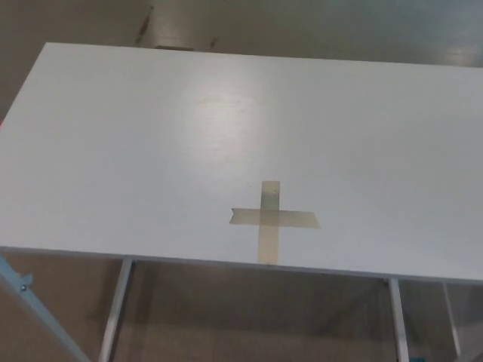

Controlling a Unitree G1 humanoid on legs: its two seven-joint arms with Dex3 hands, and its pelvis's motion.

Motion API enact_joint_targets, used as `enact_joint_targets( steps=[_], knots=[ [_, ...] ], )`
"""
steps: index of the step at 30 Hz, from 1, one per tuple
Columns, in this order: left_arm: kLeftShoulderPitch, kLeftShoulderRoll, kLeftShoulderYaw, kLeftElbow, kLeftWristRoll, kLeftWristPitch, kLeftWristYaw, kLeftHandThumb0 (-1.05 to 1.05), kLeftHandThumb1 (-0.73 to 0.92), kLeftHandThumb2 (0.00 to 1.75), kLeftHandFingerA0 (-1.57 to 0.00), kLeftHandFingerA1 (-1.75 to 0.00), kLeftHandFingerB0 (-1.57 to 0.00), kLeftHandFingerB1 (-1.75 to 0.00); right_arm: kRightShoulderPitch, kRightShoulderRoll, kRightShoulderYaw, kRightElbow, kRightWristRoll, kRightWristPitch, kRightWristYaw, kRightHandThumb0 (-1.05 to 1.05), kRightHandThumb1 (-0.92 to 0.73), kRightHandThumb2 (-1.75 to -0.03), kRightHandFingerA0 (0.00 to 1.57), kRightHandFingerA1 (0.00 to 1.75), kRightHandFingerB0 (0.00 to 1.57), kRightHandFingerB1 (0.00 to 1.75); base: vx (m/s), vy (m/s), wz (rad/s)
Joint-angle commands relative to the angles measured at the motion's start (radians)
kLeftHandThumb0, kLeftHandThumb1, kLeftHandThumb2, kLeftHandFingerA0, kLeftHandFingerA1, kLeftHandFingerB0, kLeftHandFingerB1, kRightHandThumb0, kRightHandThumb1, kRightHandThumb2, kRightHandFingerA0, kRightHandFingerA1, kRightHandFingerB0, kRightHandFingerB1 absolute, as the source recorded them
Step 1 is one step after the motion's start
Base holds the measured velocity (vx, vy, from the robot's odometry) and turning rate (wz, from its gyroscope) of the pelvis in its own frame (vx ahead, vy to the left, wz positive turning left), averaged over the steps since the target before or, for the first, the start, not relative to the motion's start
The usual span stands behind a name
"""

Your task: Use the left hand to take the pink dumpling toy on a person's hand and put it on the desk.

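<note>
A broad white rectangular desk (151, 151) on slim metal legs (115, 311) stands bare except for a cross of beige masking tape (270, 219) near its front edge, at about six o'clock, likely marking where something should be set down. Neither robot hand is in frame, so their state cannot be told; the pink dumpling toy and the person offering it are also out of sight.

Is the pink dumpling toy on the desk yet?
No: the white desk carries only a tape cross. No toy, person's hand or robot hand shows.
</note>
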Motion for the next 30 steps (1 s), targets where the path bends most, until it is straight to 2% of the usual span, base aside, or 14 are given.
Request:
enact_joint_targets(
  steps=[1, 30],
  knots=[
    [0.0, 0.004, -0.003, 0.024, -0.004, -0.037, -0.014, -0.38, 0.63, 0.59, -0.64, -0.41, -0.42, -0.35, 0.004, -0.007, -0.006, 0.018, 0.009, -0.017, -0.002, -0.25, -0.7, -0.6, 0.66, 0.45, 0.57, 0.43, 0.0, 0.0, 0.0],
    [-0.01, 0.007, -0.023, 0.033, -0.001, -0.038, -0.013, -0.39, 0.63, 0.59, -0.65, -0.41, -0.41, -0.35, -0.005, -0.007, -0.005, 0.023, 0.009, -0.015, -0.008, -0.25, -0.69, -0.61, 0.65, 0.45, 0.58, 0.43, 0.0, 0.0, 0.0]
  ],
)
